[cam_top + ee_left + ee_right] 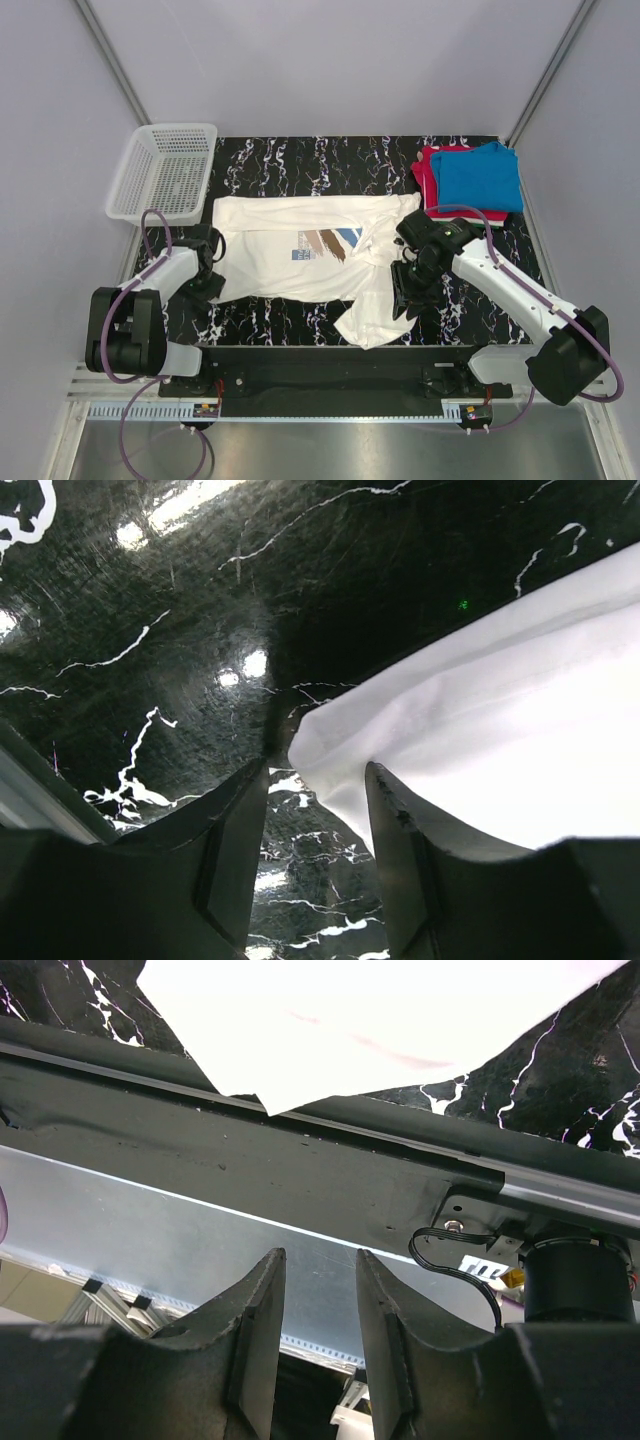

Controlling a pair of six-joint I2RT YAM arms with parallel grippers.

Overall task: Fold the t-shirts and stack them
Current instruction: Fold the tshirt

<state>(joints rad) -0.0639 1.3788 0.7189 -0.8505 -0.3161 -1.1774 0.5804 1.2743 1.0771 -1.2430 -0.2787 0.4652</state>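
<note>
A large white t-shirt (pixel 290 255) with a blue and brown print lies spread on the black marble table, its right side folded over and a corner hanging toward the near edge. A folded blue t-shirt (pixel 482 175) lies on a red one (pixel 428 168) at the back right. My left gripper (pixel 212 275) is open at the white shirt's left edge. In the left wrist view a shirt corner (pixel 330 740) lies just ahead of the gripper's (pixel 317 780) fingertips. My right gripper (pixel 404 298) is open and empty beside the shirt's right side. In the right wrist view it (pixel 320 1260) points past the shirt corner (pixel 350 1030).
A white mesh basket (pixel 165 170) stands at the back left corner. The black marble table (pixel 300 155) ends at a black rail (pixel 250 1160) along the near edge, with the right arm's base (pixel 575 1280) mounted there. Grey walls enclose the sides.
</note>
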